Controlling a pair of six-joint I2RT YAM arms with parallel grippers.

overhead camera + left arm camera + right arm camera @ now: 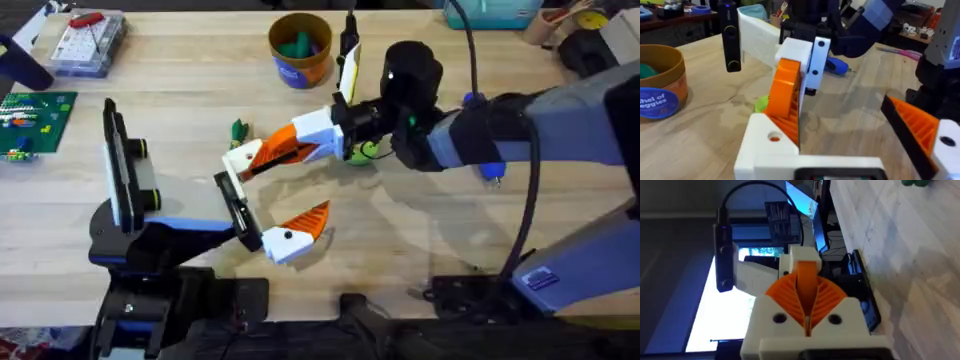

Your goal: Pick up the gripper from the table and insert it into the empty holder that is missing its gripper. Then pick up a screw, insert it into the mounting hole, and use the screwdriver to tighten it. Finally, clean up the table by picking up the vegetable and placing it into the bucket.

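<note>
R pincer clamped tight on the gripper. Its tip is touching the holder, just ahead of the pads; can't tell if it's seated. My L pincer is spread wide, holding nothing. Vegetable on the table just beside R pincer's tip. Bucket is well beyond it. Screwdriver lies behind R pincer, under the R arm.

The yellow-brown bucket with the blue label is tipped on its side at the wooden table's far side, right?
No, the round yellow-brown bucket with the blue label stands upright at the light wooden table's far side; the overhead view shows it.
</note>
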